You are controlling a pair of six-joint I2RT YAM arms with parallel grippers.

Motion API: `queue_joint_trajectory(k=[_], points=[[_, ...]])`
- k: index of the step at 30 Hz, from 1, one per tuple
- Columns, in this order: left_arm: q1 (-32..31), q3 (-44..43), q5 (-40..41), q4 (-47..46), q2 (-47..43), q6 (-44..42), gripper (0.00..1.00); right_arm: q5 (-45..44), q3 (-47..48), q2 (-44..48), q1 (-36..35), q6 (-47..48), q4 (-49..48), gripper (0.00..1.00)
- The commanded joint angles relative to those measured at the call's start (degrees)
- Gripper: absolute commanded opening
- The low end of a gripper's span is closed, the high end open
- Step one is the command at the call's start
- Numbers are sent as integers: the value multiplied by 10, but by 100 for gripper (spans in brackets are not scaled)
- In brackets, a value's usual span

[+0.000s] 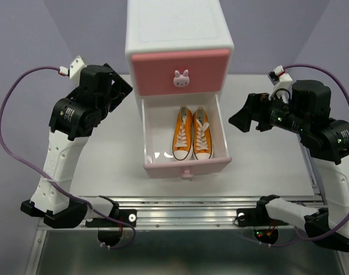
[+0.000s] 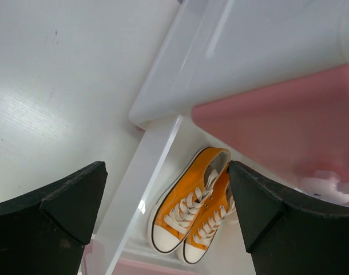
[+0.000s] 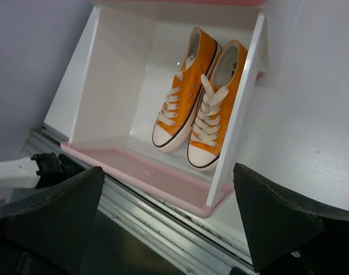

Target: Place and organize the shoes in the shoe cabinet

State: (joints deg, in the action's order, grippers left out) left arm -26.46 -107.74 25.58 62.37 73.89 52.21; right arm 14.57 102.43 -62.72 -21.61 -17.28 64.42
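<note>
The white shoe cabinet stands at the back centre. Its deeper pink upper drawer is shut. The pale pink lower drawer is pulled out. The orange pair of shoes lies side by side in its right half, toes toward me; it also shows in the left wrist view and the right wrist view. The black shoes are out of view. My left gripper is open and empty, left of the cabinet. My right gripper is open and empty, right of the drawer.
The left half of the open drawer holds nothing. A metal rail runs along the near table edge. The white tabletop lies on both sides of the cabinet.
</note>
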Motion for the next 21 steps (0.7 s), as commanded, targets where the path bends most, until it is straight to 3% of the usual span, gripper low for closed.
queue_joint_trajectory(k=[1, 7, 10, 12, 13, 14, 15, 17, 21], points=[[25, -60, 10, -29, 6, -47, 99, 63, -11, 1, -1, 31, 19, 100], [51, -101, -10, -49, 33, -64, 99, 89, -34, -19, -6, 31, -30, 100], [55, -136, -11, -50, 53, -90, 99, 55, -49, -28, -61, 5, -61, 100], [58, -161, -14, -48, 76, -106, 99, -46, -65, -42, -199, -15, -80, 100], [62, -185, -18, -47, 83, -111, 99, -135, -70, -53, -322, -34, -89, 100], [63, -196, -25, -48, 91, -113, 99, -192, -68, -68, -378, -41, -86, 100], [65, -219, -26, -49, 102, -113, 99, -271, -52, -105, -424, -56, -77, 100], [69, -234, -34, -58, 111, -112, 99, -327, -30, -139, -492, -72, -76, 100], [76, -236, -41, -106, 106, -119, 99, -372, -24, -172, -597, -83, -119, 100]])
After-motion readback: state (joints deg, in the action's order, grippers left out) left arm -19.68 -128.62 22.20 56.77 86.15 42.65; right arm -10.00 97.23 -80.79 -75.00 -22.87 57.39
